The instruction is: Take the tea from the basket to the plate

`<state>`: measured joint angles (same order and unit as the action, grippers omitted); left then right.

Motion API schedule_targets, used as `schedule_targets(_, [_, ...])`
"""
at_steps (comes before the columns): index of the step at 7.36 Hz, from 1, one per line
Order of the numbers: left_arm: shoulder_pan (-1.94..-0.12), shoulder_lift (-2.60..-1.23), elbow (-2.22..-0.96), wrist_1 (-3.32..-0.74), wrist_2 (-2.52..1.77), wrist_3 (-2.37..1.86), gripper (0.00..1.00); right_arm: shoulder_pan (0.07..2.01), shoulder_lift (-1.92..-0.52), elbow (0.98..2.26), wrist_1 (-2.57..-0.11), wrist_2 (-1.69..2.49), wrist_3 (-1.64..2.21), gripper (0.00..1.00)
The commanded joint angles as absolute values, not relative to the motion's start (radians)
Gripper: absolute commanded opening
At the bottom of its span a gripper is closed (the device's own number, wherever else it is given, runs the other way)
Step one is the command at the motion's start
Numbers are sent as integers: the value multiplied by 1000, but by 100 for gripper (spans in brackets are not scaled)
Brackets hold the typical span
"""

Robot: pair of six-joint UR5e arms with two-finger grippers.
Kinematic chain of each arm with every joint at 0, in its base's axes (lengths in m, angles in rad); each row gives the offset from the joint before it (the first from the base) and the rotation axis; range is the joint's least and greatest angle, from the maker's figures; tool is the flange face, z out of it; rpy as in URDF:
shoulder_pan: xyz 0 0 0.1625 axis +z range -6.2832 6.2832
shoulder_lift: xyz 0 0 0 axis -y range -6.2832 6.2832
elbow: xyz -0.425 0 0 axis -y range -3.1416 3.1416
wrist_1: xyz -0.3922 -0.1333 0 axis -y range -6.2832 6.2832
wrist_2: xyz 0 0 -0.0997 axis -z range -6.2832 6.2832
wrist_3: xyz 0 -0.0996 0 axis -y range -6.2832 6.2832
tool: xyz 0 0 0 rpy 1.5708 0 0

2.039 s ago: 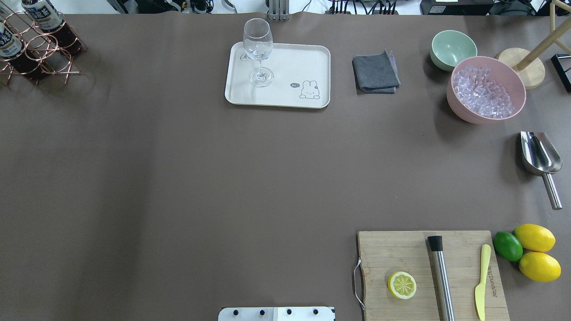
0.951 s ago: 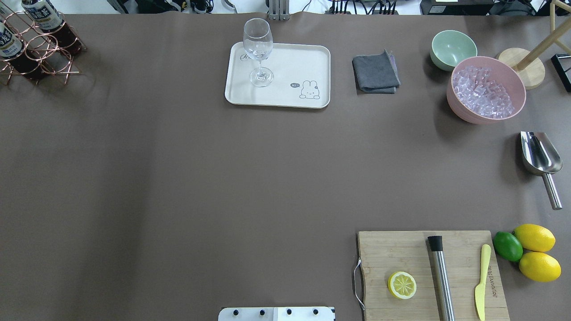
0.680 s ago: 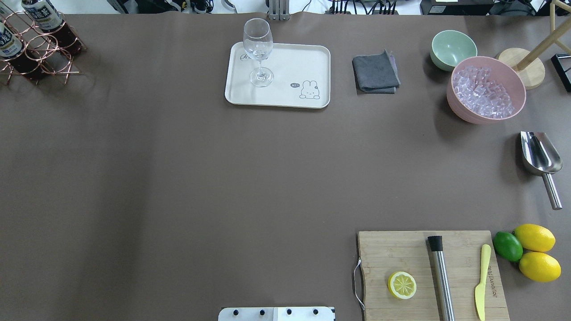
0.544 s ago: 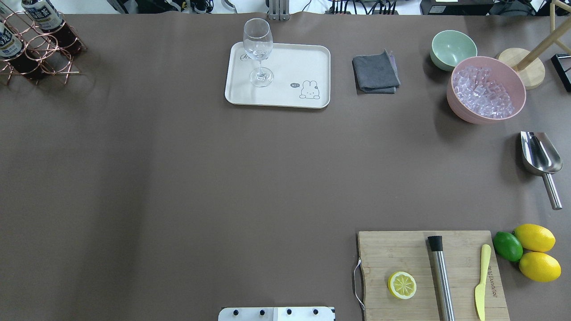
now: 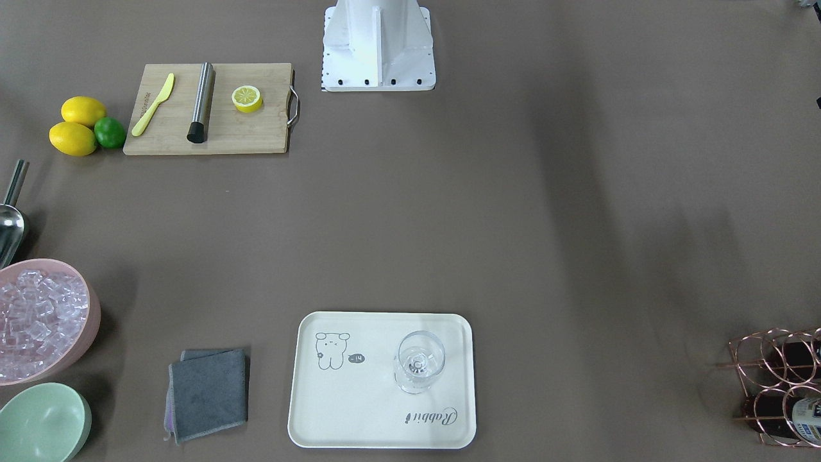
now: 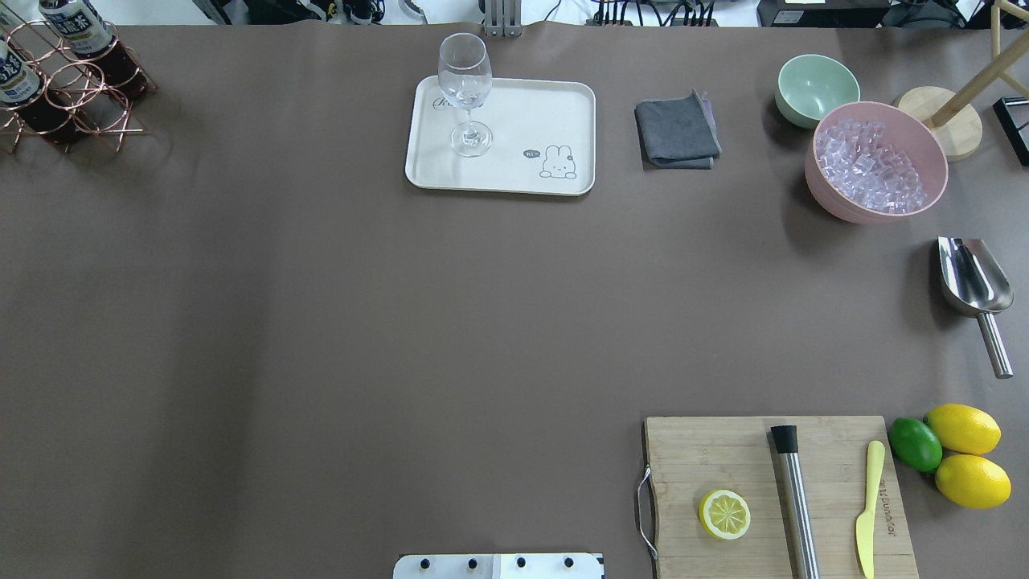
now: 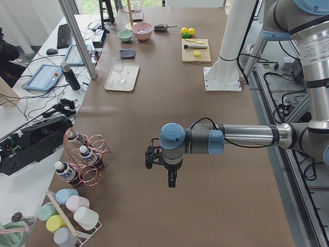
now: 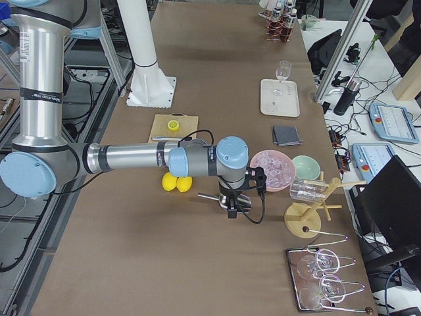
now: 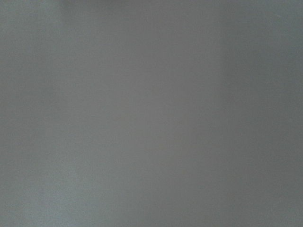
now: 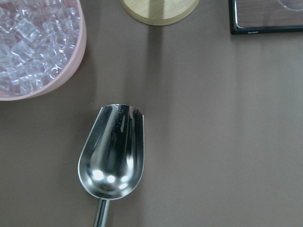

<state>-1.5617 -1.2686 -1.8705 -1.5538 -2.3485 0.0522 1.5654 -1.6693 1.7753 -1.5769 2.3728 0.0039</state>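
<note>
Three tea bottles [image 7: 67,172] with white caps stand in the copper wire basket [image 7: 91,165] at the table's far left end; two show in the overhead view [image 6: 79,29], in the basket [image 6: 76,90]. The cream plate [image 6: 526,165] lies at the back middle and bears a clear stemmed glass [image 6: 466,92]. My left gripper [image 7: 172,181] hangs over bare table, apart from the basket. My right gripper [image 8: 232,209] hangs over a steel scoop [image 10: 111,151]. Both show only in the side views, so I cannot tell whether they are open or shut.
A grey cloth [image 6: 677,130], a mint bowl [image 6: 816,87] and a pink bowl of ice [image 6: 876,161] stand right of the plate. A cutting board [image 6: 723,450] with a lemon half, a muddler and a knife lies front right, beside lemons [image 6: 965,429].
</note>
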Motion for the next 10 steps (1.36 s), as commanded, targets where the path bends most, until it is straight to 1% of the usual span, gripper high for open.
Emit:
schedule_targets(1, [-1560,-1269,-1870,-1554,-2349,52,98,1560,-1677,1775,-1577,2433,2,100])
schedule_targets(4, [-1560,-1273,-1870,-1554,-2349,52,98,1548,-1657,1798,-1577,2457,6,100])
schedule_targets(5, [-1562,-1279,-1873,-1554,-2349,46,98,1539,-1646,1815,-1575,2567,11,100])
schedule_targets(7, [-1569,-1296,-1885,-1554,-2349,41,98,1494,-1542,1822,-1551,2673,6,100])
schedule_targets(9, [-1569,-1372,-1841,-1548,-2352,-79,98,1322,-1528,1793,-1154,2671,12,100])
schedule_targets(10, [-1569,-1420,-1807,-1546,-2353,-144,98,1260,-1478,1749,-991,2666,12,100])
